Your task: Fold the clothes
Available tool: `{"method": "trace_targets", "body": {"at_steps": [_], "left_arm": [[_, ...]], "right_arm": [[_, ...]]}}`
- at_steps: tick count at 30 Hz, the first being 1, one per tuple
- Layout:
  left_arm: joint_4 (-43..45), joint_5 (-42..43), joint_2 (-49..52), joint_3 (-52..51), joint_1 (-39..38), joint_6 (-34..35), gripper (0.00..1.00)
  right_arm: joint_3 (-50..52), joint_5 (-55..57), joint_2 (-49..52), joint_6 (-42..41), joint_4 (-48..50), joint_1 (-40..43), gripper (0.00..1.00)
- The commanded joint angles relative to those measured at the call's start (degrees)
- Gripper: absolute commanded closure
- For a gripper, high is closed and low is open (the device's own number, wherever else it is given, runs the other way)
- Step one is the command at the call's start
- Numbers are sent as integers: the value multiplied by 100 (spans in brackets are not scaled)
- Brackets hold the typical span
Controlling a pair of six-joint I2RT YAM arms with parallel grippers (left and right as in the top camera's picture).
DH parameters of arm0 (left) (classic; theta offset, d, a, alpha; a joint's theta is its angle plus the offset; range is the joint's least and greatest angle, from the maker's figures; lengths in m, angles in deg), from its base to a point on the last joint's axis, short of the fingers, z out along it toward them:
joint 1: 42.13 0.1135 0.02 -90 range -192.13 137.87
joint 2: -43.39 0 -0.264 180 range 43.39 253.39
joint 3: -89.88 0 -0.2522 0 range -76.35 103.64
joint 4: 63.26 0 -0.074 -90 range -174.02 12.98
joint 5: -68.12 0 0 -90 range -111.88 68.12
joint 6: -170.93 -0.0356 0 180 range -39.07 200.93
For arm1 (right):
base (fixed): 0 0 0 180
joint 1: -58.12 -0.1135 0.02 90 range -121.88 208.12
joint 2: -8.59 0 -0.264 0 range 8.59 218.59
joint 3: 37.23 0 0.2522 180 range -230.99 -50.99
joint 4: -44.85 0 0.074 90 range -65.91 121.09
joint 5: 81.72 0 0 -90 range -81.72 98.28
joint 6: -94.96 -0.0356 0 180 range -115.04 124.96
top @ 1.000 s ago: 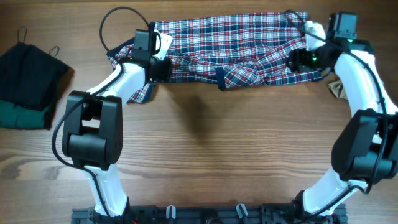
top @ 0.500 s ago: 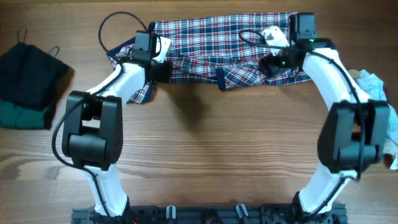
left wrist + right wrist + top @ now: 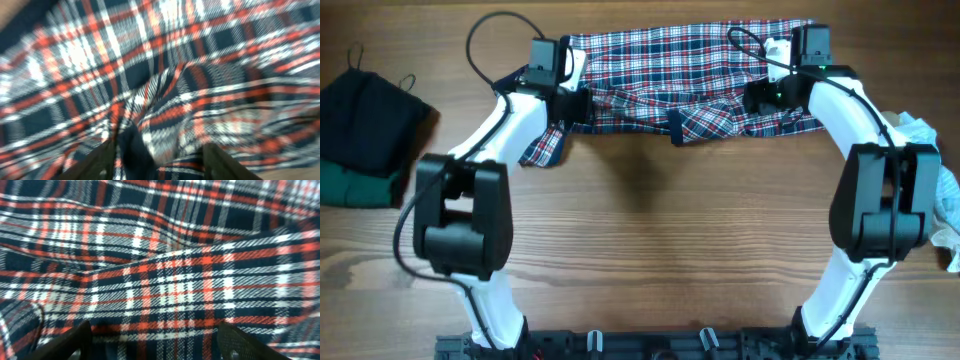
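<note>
Plaid shirt [image 3: 690,65]: lies in a long band across the far side of the table [image 3: 650,250]. Its near edge is rumpled, and a loose flap [image 3: 542,148] droops off the left end.
Left gripper [image 3: 160,162]: low over the band's left end, fingers apart. A navy-edged ridge of cloth rises between them; the view is blurred, but it looks unpinched.
Right gripper [image 3: 157,340]: over the band's right part, jaws wide apart, flat plaid beneath, nothing held.
Step, as I read it: choosing hold points at both ends for the next fold.
Doing it well: take one layer at an edge on each side, at matching depth, and lift both evenly so the band stays straight.
Watch: the hanging navy trim [image 3: 673,125] and the flap; tuck them in, don't trap them.
Elsewhere: dark garment pile [image 3: 365,130] at the left edge, well apart.
</note>
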Motion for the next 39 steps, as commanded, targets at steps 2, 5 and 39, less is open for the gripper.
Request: {"method": "trace_targets", "body": {"at_steps": [2,5,39], "left_arm": [[-234,-251,-367,203,179,142,42],[-297,-254,-210,201,304,142,42],[-3034,-1891,57,295,925,1119,83]], "right_arm": [[4,57,446,-208,0,-9,19],[4,59,487,-234,-9,-9,19],[4,702,487,-1786,-2660,267,11]]}}
